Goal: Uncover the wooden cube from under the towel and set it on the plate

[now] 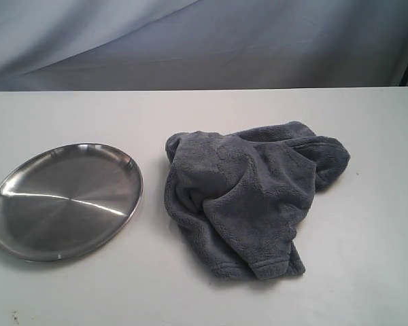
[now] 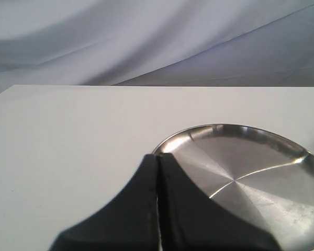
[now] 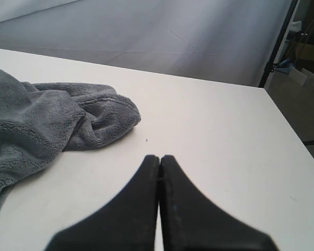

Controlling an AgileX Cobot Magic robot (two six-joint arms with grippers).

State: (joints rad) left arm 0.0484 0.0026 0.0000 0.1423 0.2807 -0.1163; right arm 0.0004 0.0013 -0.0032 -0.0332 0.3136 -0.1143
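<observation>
Towel [image 1: 248, 200] lay bunched right of centre on the white table [image 1: 367, 272], its long axis slanting from the far right toward the near middle; the wooden cube was hidden from view. Left of the heap, apart, sat the plate [image 1: 64, 204]. The left gripper [image 2: 158, 157] and right gripper [image 3: 159, 158] were both pinched closed, empty.

A crumpled towel [image 1: 248, 197] lies on the table [image 1: 367, 258], right of the plate [image 1: 64, 200].
</observation>
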